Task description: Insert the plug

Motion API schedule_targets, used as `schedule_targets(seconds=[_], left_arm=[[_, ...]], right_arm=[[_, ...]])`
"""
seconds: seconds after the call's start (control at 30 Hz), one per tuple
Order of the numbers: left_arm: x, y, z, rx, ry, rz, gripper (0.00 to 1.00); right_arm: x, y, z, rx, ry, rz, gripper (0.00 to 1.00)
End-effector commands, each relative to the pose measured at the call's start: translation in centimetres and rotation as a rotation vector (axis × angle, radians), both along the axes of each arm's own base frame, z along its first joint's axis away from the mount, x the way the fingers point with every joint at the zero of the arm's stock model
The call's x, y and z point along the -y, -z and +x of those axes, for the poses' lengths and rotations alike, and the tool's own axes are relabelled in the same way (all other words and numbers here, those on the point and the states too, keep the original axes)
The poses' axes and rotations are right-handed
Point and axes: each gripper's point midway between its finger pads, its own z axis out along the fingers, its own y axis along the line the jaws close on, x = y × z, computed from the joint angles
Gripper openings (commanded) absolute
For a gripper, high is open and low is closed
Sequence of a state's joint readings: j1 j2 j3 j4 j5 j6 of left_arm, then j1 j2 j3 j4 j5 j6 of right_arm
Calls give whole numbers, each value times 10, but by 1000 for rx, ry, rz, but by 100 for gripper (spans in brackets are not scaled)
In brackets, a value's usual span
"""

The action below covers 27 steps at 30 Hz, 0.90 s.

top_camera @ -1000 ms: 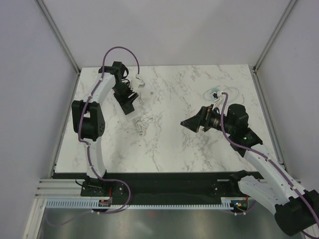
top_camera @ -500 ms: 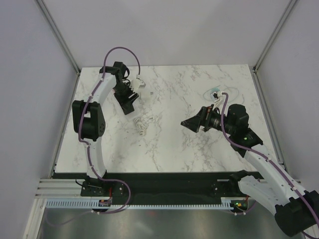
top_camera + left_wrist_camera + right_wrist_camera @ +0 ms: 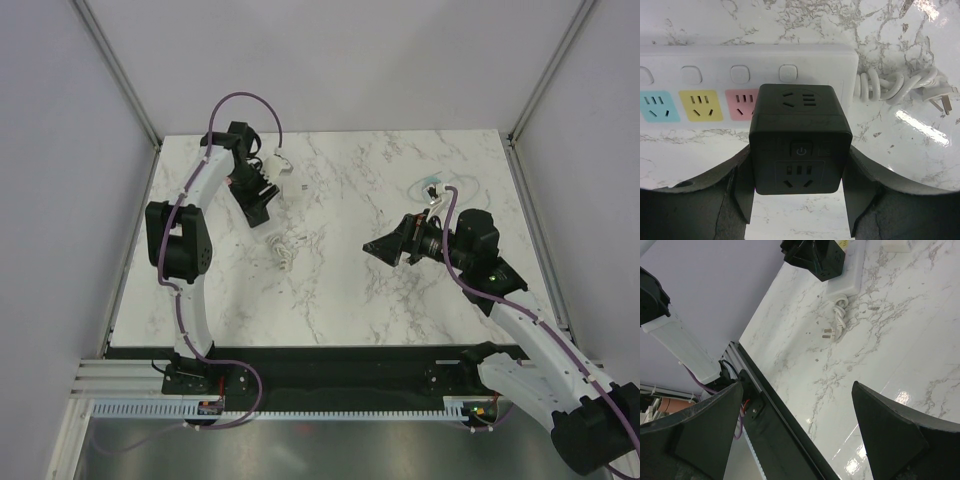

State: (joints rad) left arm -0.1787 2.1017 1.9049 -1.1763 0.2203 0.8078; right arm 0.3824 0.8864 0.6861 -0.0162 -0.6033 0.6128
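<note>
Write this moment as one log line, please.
left pincer shut on black adapter | adapter over cord end of white power strip, beside pink socket | right pincer open, empty | plugged in: cannot tell

I see bright, even light from overhead and only soft shadows. Glare patches sit on the table (image 3: 920, 125) in the left wrist view and low in the right wrist view. The left wrist view bows at its edges. The right fingers (image 3: 890, 430) are blurry near the lens. The top view is sharp.
</note>
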Motion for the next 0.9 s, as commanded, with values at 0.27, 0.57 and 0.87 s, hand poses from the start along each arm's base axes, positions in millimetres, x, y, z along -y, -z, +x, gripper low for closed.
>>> schedule_targets(seconds=[0.27, 0.57, 0.87], left_arm=[[11, -35, 17, 104, 1, -77, 2], [2, -6, 9, 24, -27, -63, 2], [0, 8, 11, 3, -43, -67, 2]], right_arm=[[-1, -9, 6, 55, 8, -8, 98], [-1, -12, 7, 63, 9, -8, 98], [-3, -13, 9, 62, 6, -10, 98]])
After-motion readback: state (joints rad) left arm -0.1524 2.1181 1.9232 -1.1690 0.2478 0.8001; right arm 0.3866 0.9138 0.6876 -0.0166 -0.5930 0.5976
